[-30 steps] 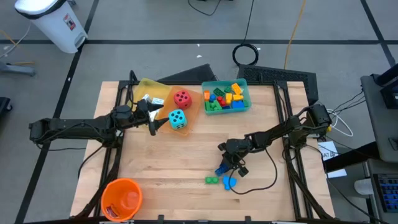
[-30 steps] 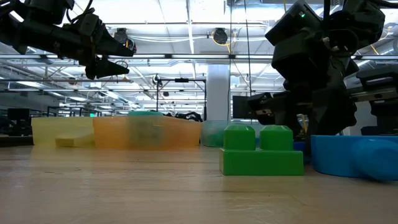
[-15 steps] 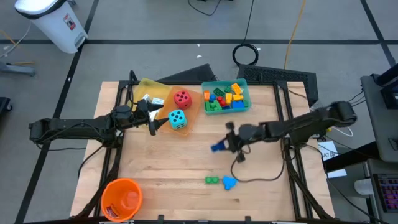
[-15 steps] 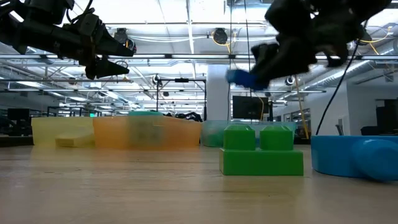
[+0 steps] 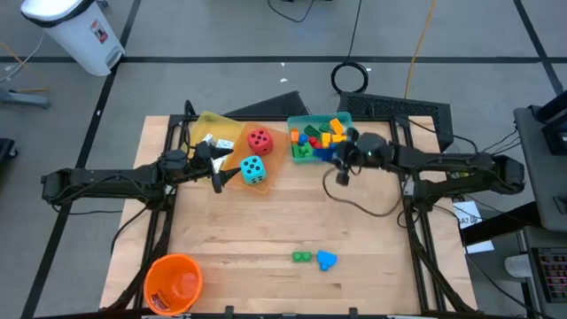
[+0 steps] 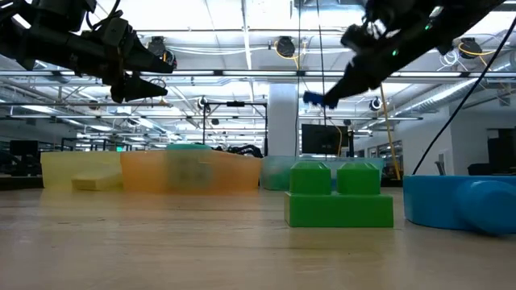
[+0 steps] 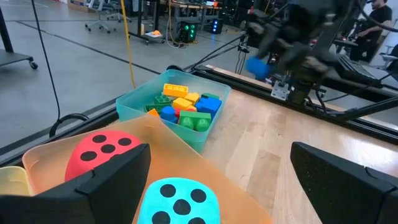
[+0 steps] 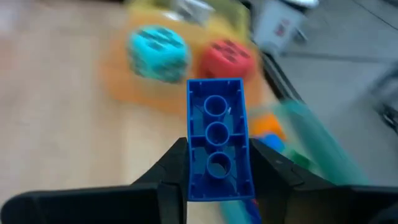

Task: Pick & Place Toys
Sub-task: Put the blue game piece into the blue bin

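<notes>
My right gripper (image 5: 340,158) hangs in the air by the near right side of the teal tray (image 5: 347,124), shut on a blue brick (image 8: 216,146). The same brick (image 6: 314,99) shows high above the table in the low view. The tray holds several coloured bricks (image 5: 319,139). A green brick (image 5: 303,257) and a blue piece (image 5: 327,260) lie on the table near the front. My left gripper (image 5: 225,168) stands open in the air beside the orange tray (image 5: 273,159), which holds a red die (image 5: 260,138) and a cyan die (image 5: 253,169). My right gripper pinches the blue brick by its two long sides (image 8: 193,177) between its two fingers (image 8: 168,177), at the end nearest the wrist. The brick sticks out forward along the fingers, its hollow underside toward the wrist camera. It is lifted clear of table and tray.
A yellow tray (image 5: 213,122) with white cards stands left of the orange one. An orange bucket (image 5: 173,283) sits at the near left corner. Bare wood lies in the table's middle (image 5: 275,213). A cable (image 5: 354,199) hangs from the right arm.
My right gripper, shut on the blue brick, has lifted it off the table from beside the green brick and carried it up and toward the far edge, to the teal tray. It has tipped from pointing steeply down to slanting well forward.
</notes>
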Robot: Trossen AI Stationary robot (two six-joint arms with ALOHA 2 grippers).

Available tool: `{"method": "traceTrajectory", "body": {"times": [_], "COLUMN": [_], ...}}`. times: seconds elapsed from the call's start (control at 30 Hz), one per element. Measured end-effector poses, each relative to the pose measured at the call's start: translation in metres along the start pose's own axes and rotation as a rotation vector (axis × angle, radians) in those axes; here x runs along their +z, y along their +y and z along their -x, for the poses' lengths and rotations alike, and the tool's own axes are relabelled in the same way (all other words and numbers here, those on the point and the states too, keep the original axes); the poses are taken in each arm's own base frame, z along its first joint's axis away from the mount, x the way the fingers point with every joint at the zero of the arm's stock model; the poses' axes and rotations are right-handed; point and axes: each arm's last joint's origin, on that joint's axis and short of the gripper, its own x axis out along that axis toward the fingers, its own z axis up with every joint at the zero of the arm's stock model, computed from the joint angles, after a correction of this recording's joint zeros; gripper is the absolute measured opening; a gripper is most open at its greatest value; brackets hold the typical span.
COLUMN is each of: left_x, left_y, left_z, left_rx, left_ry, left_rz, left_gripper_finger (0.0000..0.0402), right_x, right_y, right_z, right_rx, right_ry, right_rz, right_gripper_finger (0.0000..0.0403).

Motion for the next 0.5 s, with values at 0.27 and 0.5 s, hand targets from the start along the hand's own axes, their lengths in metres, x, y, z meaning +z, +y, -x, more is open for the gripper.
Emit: {"method": "traceTrajectory", "body": {"times": [0.27, 0.5], "left_x": [0.000, 0.000], "left_y": [0.000, 0.000], "left_z": [0.000, 0.000], "left_rx": [0.001, 0.001], "left_ry": [0.000, 0.000], "left_rz": [0.000, -0.001], "left_gripper_finger": [0.0392, 0.0392], "right_x": [-0.034, -0.070], "right_y": [-0.055, -0.089], "right_z": [-0.026, -0.060], "right_rx": [-0.098, -0.114], "right_ry": [0.135, 0.169], "right_rz": [-0.119, -0.254], "right_gripper_finger": [0.0096, 0.0096]}}
